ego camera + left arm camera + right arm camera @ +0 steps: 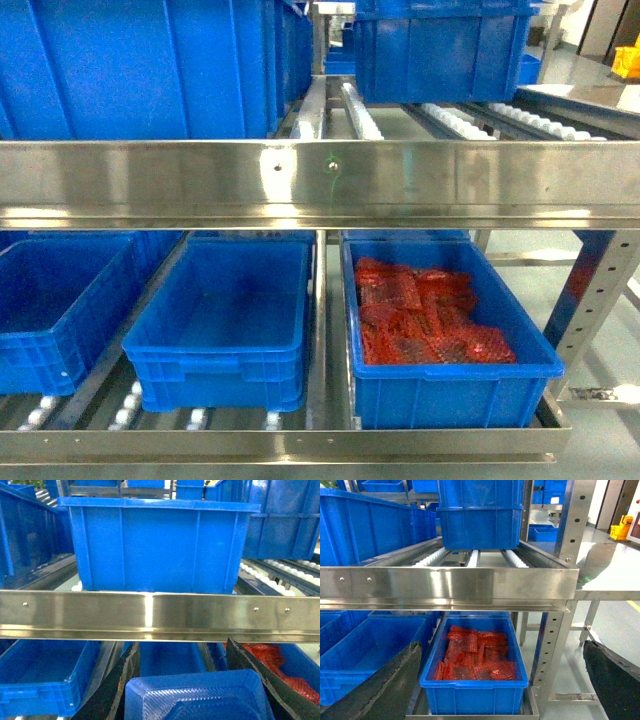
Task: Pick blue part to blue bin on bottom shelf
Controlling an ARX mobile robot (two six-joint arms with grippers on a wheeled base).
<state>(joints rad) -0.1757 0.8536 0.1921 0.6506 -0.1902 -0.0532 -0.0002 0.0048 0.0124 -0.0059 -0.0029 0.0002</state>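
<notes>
The blue part (197, 697), a ribbed blue plastic piece, fills the bottom of the left wrist view, and my left gripper (183, 655) is shut on it between black fingers (117, 690). It hangs in front of the rack, below the upper rail. On the bottom shelf (300, 440) stand three blue bins: an empty middle blue bin (215, 385), an empty left one (40, 360), and a right one (450, 395) holding red packets (425, 315). My right gripper (502, 647) is open with nothing between its fingers, in front of the red-packet bin (470, 697). Neither gripper shows in the head view.
A steel rail (320, 185) of the upper shelf crosses the rack above the bottom bins. Large blue bins (140, 70) sit on that upper roller shelf. A perforated steel upright (600, 290) stands at the right, with grey floor beyond it.
</notes>
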